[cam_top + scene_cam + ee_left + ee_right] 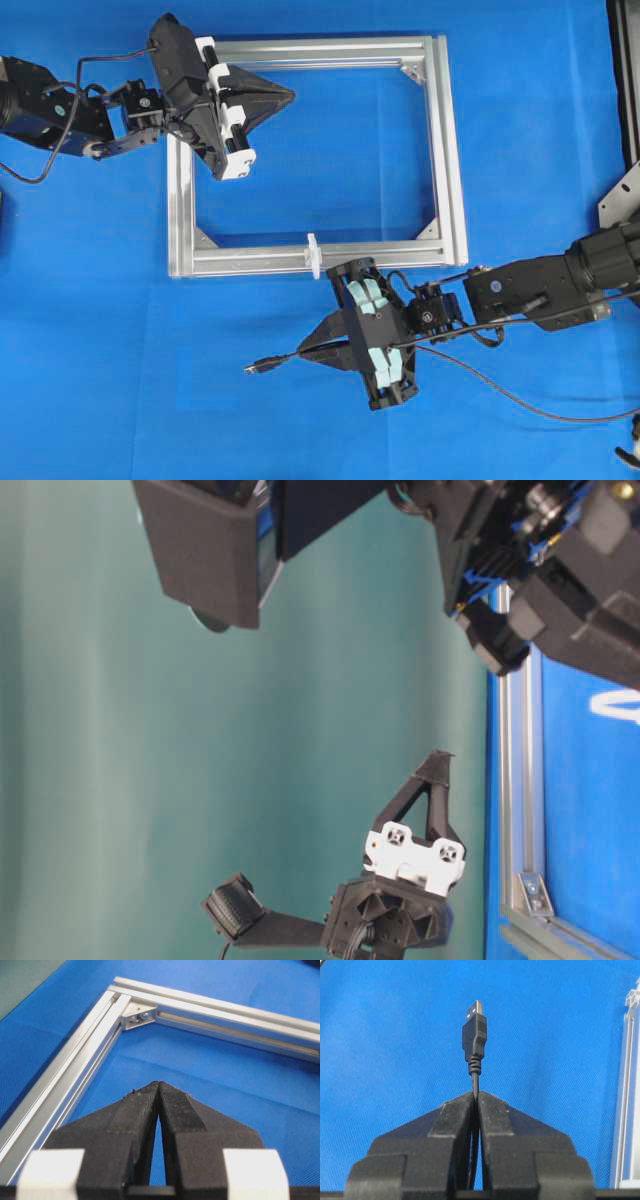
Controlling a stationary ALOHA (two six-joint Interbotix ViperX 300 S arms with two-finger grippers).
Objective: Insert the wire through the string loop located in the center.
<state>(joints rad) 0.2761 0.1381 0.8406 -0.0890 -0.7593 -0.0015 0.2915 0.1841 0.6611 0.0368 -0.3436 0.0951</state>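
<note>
The wire (268, 366) is a thin black cable with a dark USB plug (474, 1034) and metal tip. My right gripper (302, 352) is shut on the wire just behind the plug, which sticks out to the left past the fingertips (476, 1095). The rest of the cable trails right across the cloth (520, 400). The string loop (313, 254) is a small white piece standing on the near bar of the silver frame (250, 260), just up and right of the plug. My left gripper (290, 95) is shut and empty, hovering inside the frame's top left corner (158, 1083).
The silver aluminium frame (450, 150) lies on blue cloth, with corner brackets (140, 1017) inside its corners. A metal bracket (620, 200) and dark gear sit at the right edge. In the table-level view the left arm (410, 870) and the frame bar (520, 780) show.
</note>
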